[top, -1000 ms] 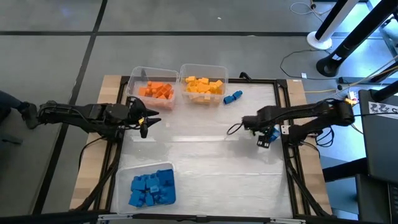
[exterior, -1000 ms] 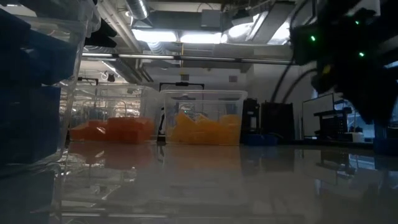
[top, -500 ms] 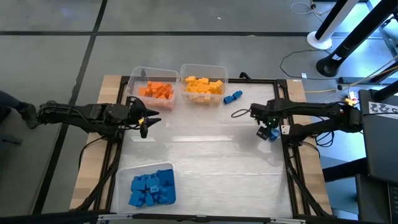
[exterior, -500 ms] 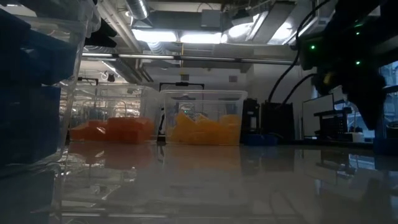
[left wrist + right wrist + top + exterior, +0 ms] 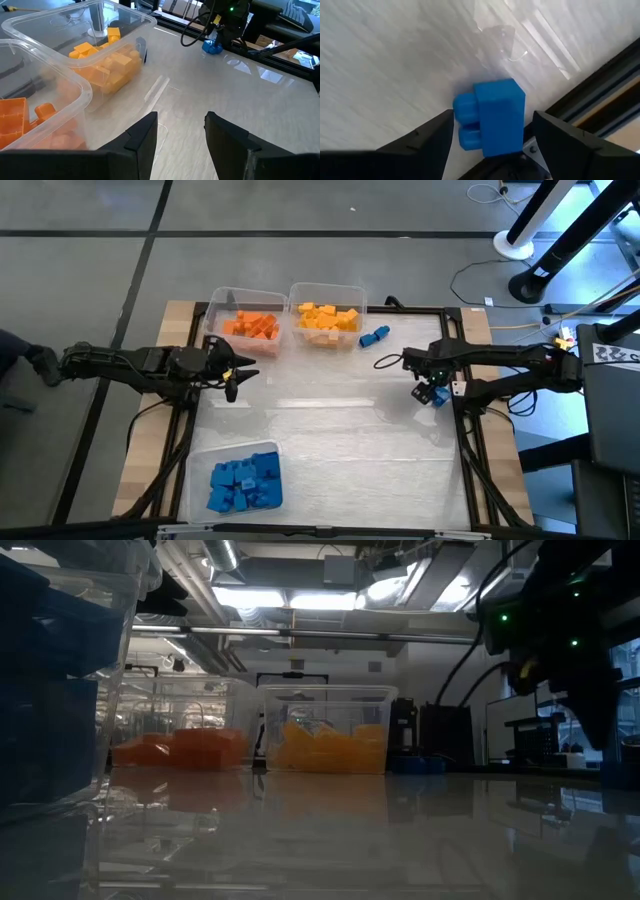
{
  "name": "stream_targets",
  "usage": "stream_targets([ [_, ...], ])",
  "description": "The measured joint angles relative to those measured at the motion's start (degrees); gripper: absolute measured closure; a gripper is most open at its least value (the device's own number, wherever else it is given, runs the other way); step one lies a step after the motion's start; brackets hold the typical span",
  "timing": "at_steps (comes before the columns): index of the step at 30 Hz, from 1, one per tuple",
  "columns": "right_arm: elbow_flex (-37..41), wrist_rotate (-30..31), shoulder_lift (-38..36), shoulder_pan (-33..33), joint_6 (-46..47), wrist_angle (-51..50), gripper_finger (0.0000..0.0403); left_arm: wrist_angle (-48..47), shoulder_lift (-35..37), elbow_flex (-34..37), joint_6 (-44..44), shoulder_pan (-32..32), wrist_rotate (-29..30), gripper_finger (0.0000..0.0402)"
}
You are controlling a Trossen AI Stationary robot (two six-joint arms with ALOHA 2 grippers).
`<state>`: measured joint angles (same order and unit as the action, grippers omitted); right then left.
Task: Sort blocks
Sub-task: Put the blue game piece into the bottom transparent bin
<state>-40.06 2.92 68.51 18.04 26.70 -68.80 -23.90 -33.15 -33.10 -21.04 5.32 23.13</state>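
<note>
Hovering at the right edge of the table (image 5: 330, 420), the right gripper (image 5: 432, 392) is pointing down at a single blue block (image 5: 492, 116); in the right wrist view its two fingers (image 5: 432, 140) are standing spread on either side of this block, which is lying on the table surface beside the dark frame rail, and whether the pads are touching it cannot be told; a second loose blue block (image 5: 374, 336) is lying near the yellow bin (image 5: 326, 298), just off its right wall; the left gripper (image 5: 232, 370) is waiting at the left side of the table, just beside the orange bin (image 5: 247, 307), with its fingers (image 5: 142, 137) parted and nothing between them; orange blocks (image 5: 252, 326) are filling the orange bin, yellow blocks (image 5: 327, 317) are filling the yellow bin, and blue blocks (image 5: 244, 481) are sitting in the clear bin (image 5: 198, 460) at the near left corner.
</note>
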Motion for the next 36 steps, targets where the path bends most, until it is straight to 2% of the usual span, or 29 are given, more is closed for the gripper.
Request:
stream_targets([
  [10,0.0,-2.6,4.8,0.0,-2.9,-0.6,0.0169,0.0,0.0,0.0,-0.2,0.0,0.0,0.0251],
  [21,0.0,-2.7,13.0,0.0,-3.1,-0.9,0.0173,0.0,0.0,0.0,-0.2,0.0,0.0,0.0251],
  [36,-0.6,-11.5,14.6,-0.1,-4.2,0.9,0.0174,-0.1,0.0,0.0,-0.1,0.0,0.0,0.0251],
])
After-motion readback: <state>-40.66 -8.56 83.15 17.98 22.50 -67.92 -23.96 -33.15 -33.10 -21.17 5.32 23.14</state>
